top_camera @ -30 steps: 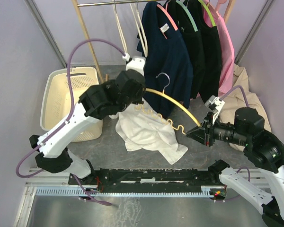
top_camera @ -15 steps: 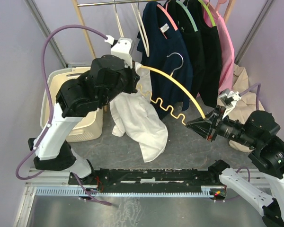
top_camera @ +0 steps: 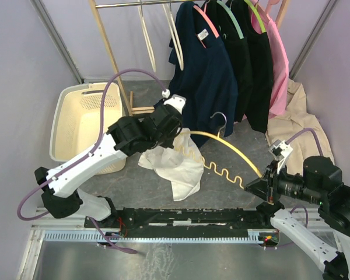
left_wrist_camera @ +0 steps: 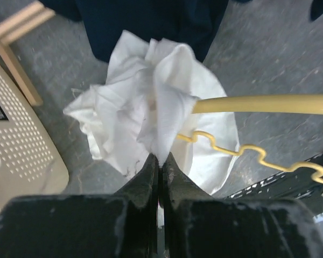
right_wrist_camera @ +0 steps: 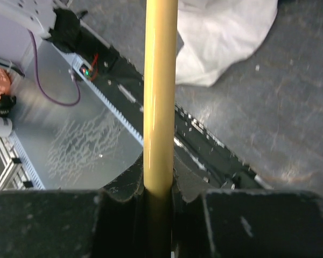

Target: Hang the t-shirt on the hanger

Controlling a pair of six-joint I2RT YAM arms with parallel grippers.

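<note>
The left claw pinches the bunched t-shirt above mid-tabletop while the right claw clamps the hanger by one end — drawing fabric slowly along its arm should avoid snags.

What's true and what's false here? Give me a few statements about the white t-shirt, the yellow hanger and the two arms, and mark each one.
1. The left end effector is shut on the t-shirt. True.
2. The right end effector holds the hanger by its silver hook. False: it grips one end of the yellow bar, and the silver hook is free.
3. The t-shirt lies inside the basket. False: it is held bunched by the left end effector, outside the basket.
4. The hanger's other end reaches into the bunched t-shirt. True.
5. A navy shirt hangs on the rail behind. True.
</note>
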